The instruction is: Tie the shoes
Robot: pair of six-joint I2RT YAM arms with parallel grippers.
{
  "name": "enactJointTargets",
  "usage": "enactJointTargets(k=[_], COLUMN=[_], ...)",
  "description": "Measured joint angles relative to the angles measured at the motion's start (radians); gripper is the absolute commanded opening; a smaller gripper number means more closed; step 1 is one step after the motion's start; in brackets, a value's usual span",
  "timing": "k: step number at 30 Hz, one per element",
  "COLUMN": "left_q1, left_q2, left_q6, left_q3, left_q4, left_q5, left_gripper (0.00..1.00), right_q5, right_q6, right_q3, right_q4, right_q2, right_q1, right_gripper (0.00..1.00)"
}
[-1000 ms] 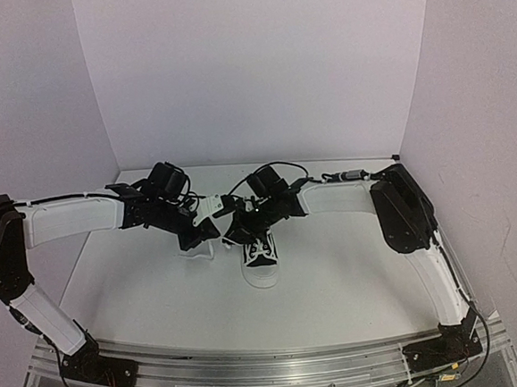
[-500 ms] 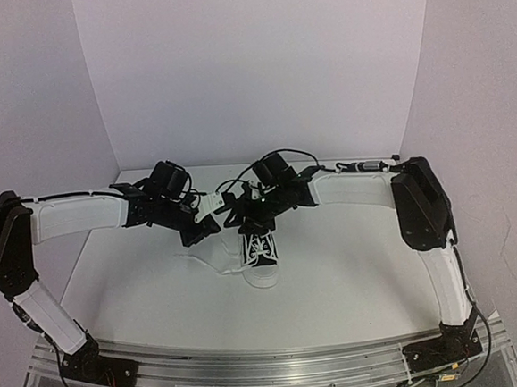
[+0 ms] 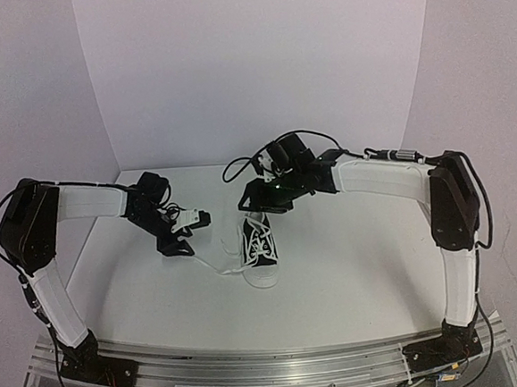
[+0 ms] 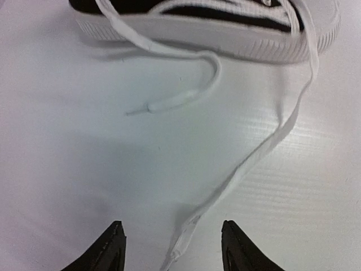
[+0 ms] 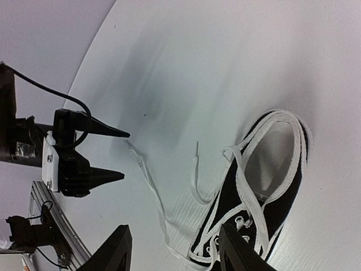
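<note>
A small black sneaker (image 3: 261,251) with a white toe cap stands mid-table, toe towards the arms. Its white laces are loose. One long lace (image 3: 219,266) trails left across the table, and a shorter end (image 4: 169,104) curls beside the sole (image 4: 225,42). My left gripper (image 3: 193,234) sits low to the left of the shoe, open; the long lace's tip (image 4: 183,234) lies on the table between its fingers, ungripped. My right gripper (image 3: 261,206) hovers behind and above the shoe's heel, open and empty. From there I look down on the shoe (image 5: 285,203), the lace (image 5: 149,180) and the left gripper (image 5: 125,155).
White table (image 3: 355,275) with white walls behind and on both sides. An aluminium rail (image 3: 272,367) carrying both arm bases runs along the near edge. Cables (image 3: 239,168) loop over the right wrist.
Both grippers have opened and let the laces fall to the table. The left gripper has drawn back to the left; the right gripper has lifted and pulled back behind the shoe.
</note>
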Motion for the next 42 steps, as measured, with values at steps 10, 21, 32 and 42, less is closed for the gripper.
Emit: enactJointTargets(k=[10, 21, 32, 42], left_q1=[0.026, 0.003, -0.01, -0.003], left_q2=[0.09, 0.144, 0.171, 0.182], left_q6=[0.234, 0.265, 0.292, 0.027], left_q3=[0.054, 0.063, 0.088, 0.256], left_q4=[-0.158, -0.11, -0.102, -0.033], left_q5=[0.0, -0.033, -0.026, -0.102], left_gripper=[0.57, 0.41, 0.0, 0.0], right_q5=[0.039, 0.026, 0.02, 0.057], right_q6=[-0.048, -0.05, -0.05, -0.197], right_q3=[0.05, 0.052, 0.052, 0.01], right_q4=[-0.059, -0.066, -0.073, -0.043], right_q2=[0.015, 0.027, 0.031, 0.012], right_q1=[0.059, 0.061, 0.061, 0.103], right_gripper=[0.5, 0.48, 0.47, 0.45])
